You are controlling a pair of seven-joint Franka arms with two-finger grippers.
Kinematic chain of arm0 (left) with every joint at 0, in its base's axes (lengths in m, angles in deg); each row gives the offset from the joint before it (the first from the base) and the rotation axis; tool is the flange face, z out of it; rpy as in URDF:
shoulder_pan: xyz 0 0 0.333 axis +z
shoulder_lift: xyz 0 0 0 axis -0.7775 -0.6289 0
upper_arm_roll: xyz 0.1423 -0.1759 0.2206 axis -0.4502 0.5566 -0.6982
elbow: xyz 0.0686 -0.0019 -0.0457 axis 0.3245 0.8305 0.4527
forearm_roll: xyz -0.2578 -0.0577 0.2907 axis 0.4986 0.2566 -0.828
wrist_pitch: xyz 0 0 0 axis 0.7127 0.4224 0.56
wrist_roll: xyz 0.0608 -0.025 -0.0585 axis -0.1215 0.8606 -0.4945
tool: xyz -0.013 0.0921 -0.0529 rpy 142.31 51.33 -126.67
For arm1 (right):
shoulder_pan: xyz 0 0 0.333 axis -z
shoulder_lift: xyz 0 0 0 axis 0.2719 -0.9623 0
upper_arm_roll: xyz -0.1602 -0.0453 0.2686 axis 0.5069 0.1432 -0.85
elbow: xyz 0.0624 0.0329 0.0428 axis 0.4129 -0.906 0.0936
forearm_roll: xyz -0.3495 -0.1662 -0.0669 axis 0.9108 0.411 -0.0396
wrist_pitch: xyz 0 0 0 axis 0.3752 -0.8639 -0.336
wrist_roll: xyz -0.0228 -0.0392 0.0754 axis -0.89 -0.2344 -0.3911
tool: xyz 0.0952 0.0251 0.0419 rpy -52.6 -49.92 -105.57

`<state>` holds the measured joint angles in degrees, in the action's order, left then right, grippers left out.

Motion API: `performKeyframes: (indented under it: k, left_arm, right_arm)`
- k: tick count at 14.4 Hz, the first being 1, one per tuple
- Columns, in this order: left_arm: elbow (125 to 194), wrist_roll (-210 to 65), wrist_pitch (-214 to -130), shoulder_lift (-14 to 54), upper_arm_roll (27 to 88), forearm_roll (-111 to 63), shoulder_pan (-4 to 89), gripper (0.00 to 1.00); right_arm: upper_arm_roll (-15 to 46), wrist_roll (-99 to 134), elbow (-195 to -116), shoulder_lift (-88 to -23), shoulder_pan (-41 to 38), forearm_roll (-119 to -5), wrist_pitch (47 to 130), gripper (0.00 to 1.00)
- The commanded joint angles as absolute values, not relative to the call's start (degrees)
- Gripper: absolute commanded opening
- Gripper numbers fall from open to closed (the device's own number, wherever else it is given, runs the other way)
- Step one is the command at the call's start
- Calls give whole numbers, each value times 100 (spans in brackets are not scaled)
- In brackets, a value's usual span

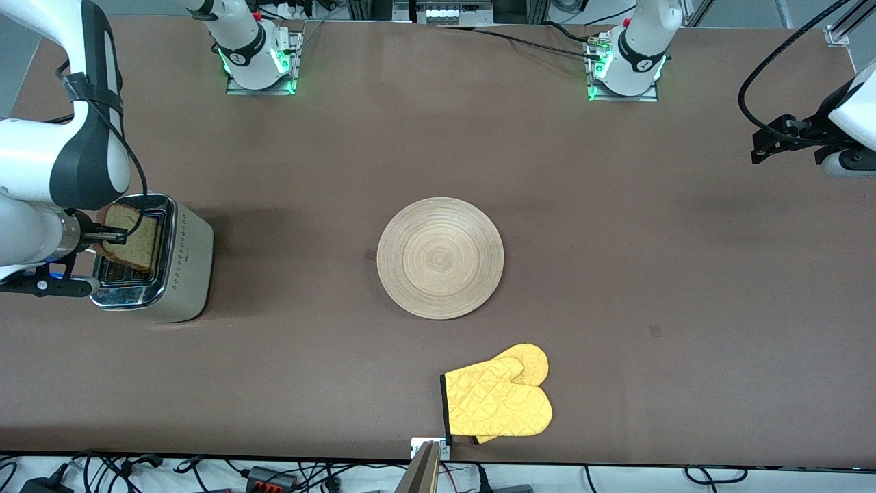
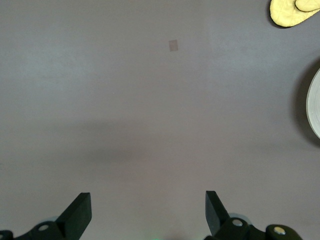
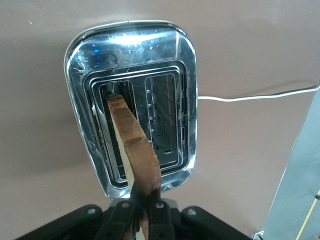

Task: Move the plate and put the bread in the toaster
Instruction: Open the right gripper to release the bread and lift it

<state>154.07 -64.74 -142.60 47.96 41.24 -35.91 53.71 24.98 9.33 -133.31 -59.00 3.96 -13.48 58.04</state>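
Note:
The toaster (image 1: 188, 270) stands at the right arm's end of the table, slots up. My right gripper (image 1: 109, 236) is shut on one edge of the bread (image 1: 135, 236) and holds it tilted over the toaster. In the right wrist view the bread (image 3: 134, 142) reaches from my right gripper (image 3: 145, 197) down to the mouth of one slot in the chrome top (image 3: 170, 55). The plate (image 1: 440, 257) lies bare mid-table. My left gripper (image 1: 766, 140) hovers open and empty over the left arm's end of the table, and it also shows in the left wrist view (image 2: 148, 210).
A yellow oven mitt (image 1: 499, 400) lies nearer the front camera than the plate, by the table's edge. The toaster's white cord (image 3: 250, 97) trails off across the table. The left wrist view shows the plate's rim (image 2: 315, 107) and the mitt's tip (image 2: 292, 12).

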Motion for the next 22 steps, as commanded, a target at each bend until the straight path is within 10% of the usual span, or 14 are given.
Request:
performKeyframes:
  k: [1,7,8,9,10,22]
  left_arm:
    - [15357,-6505,-14158,4835,4152,-3552,5437,100]
    - [15357,-6505,-14114,4835,4152,-3543,5437,100]
    - [15357,-6505,-14114,4835,4152,-3552,5437,100]
    - [15357,-6505,-14114,4835,4152,-3552,5437,100]
    - [15357,-6505,-14114,4835,4143,-3552,5437,100]
    - [15357,-6505,-14105,4835,4152,-3552,5463,100]
  right_arm:
    - [2473,1015,-13474,-5876,391,-1298,5892,0]
    - [2473,1007,-13466,-6070,417,-1325,6085,5]
    - [2473,989,-13466,-6131,409,-1333,6129,32]
    - [2473,945,-13466,-6149,409,-1412,6147,85]
    - [2473,962,-13431,-6140,417,-1499,6130,100]
    - [2509,963,-12631,-5385,180,-2431,5945,100]
